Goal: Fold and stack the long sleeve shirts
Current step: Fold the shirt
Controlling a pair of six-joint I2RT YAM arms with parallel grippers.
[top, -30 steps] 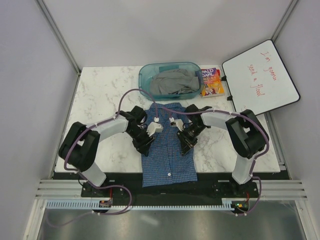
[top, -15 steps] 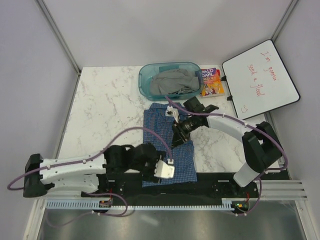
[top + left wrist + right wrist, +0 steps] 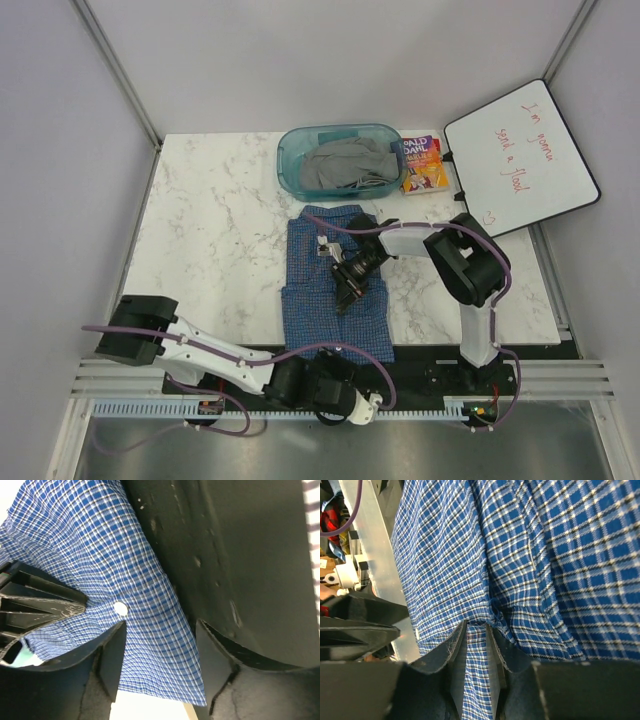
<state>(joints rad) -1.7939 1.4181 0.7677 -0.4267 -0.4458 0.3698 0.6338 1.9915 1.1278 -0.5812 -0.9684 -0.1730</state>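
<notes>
One blue fine-checked long sleeve shirt lies lengthwise on the marble table, collar toward the far side and hem at the near edge. My right gripper rests on its middle. In the right wrist view this gripper is shut on a pinched fold of the shirt. My left gripper is low at the near edge, below the hem. In the left wrist view it is open, the hem of the shirt with a white button showing between its fingers, not gripped.
A teal bin holding grey cloth stands at the far side. A colourful book and a whiteboard lie to its right. The black base plate runs along the near edge. Walls close in left and right.
My left arm has swung off the shirt's left side down to the near edge below the hem. My right gripper has moved toward the shirt's middle and the cloth has bunched slightly.
</notes>
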